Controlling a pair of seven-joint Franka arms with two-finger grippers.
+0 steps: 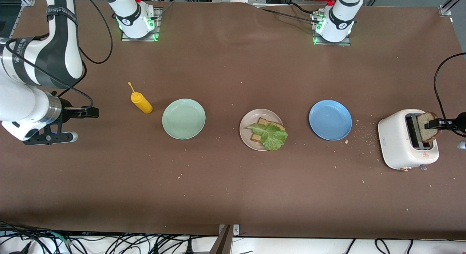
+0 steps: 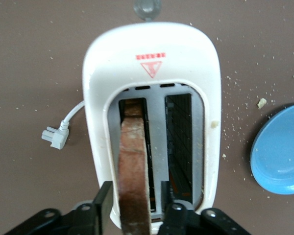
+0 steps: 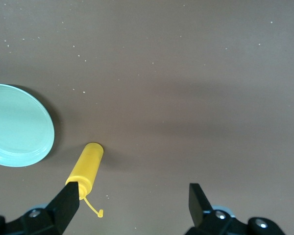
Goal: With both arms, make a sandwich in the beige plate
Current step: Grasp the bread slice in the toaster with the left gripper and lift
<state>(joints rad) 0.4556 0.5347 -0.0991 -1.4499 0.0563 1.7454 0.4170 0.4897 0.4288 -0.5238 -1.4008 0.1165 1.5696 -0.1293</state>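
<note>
Bright, even light from overhead, all 3 views. The brown surface [image 1: 233, 195] is matte, w/ a faint paler sheen toward the arm bases. Shadows soft & short: a thin dark edge under the green plate [image 3: 17, 125], a small one beside the yellow bottle [image 3: 85, 169]. The white toaster [image 2: 152, 58] shows mild glare on its top, no blowout. Front view sharp, crumbs visible. Wrist views sharp on the surface; gripper fingers [image 3: 66, 203] close to the lens look slightly soft.
</note>
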